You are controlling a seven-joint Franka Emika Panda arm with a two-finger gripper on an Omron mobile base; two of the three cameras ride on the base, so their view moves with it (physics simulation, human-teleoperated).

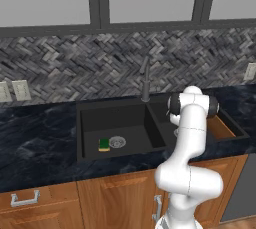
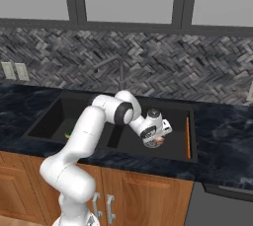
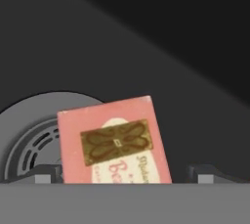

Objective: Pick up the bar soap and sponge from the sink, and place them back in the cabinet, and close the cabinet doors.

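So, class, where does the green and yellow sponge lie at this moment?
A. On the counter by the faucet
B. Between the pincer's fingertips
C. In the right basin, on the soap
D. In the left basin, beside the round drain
D: the left base view shows the sponge on the left basin floor of the sink, just left of the round drain.

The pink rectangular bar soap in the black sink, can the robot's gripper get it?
Probably yes. The pink rectangular bar soap lies between the gripper jaws, nothing in the way.

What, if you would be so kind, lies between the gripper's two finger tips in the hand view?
The bar soap lies between them, resting partly over the round drain of the sink; the gripper straddles it.
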